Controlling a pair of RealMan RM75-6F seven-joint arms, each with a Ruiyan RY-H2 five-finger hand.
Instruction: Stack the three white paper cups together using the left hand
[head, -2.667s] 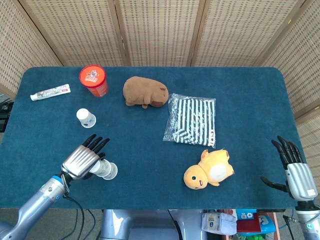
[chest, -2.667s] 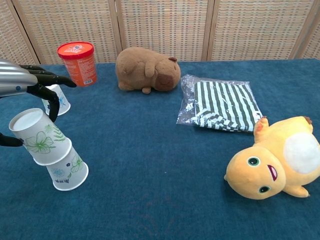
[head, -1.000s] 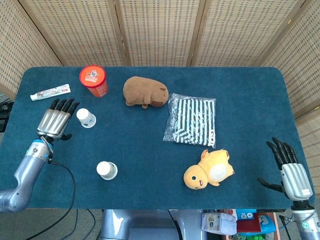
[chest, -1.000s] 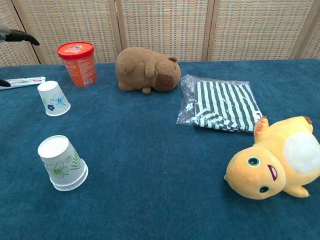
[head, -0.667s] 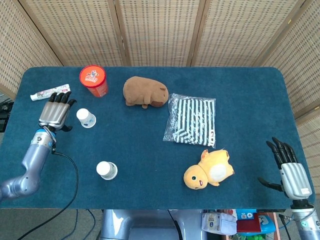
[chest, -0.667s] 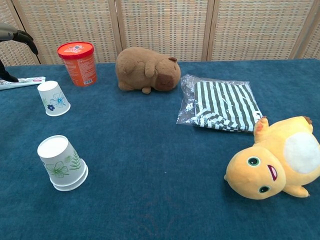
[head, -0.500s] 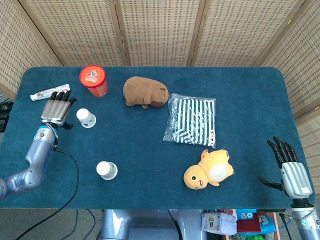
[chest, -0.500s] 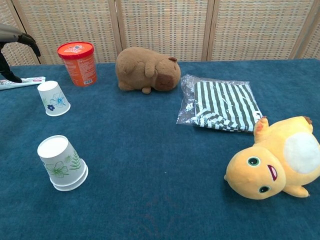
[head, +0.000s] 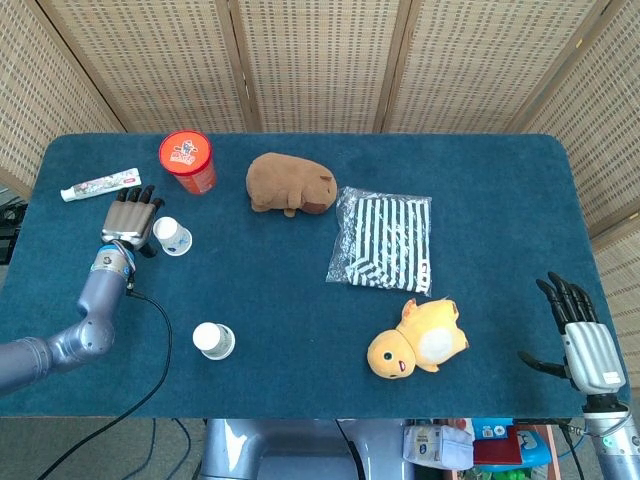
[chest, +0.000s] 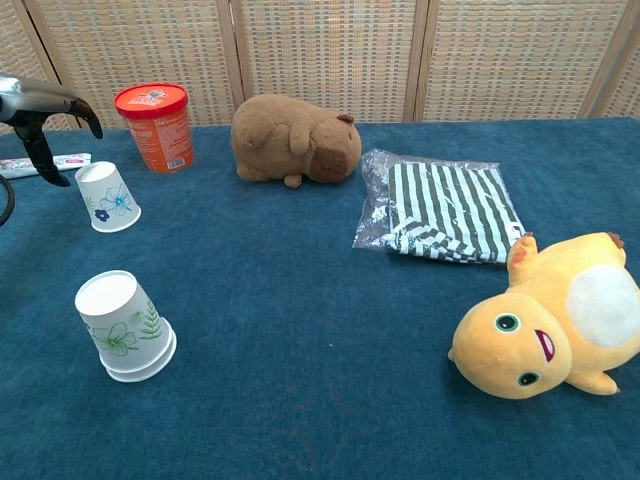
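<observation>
Left hand (head: 130, 220) open beside the single paper cup (head: 173, 237), holding nothing.

The left hand hovers over the blue bench (head: 300, 300) with fingers (chest: 88, 113) spread and pointing down; the single paper cup stands upside down just to its right, and whether a fingertip touches it I cannot tell. The nested cup stack (head: 214, 341), also upside down, sits well nearer the robot than this hand and a little to its right. A toothpaste tube (head: 100, 185) lies just beyond the hand, and an orange lidded tub (head: 187, 161) stands beyond and to its right. Farther right are a brown plush capybara (head: 290, 185), a bagged striped cloth (head: 382, 240) and a yellow plush dinosaur (head: 418, 340). The right hand (head: 583, 345) hangs open off the bench's near right edge, fingers apart, empty.
</observation>
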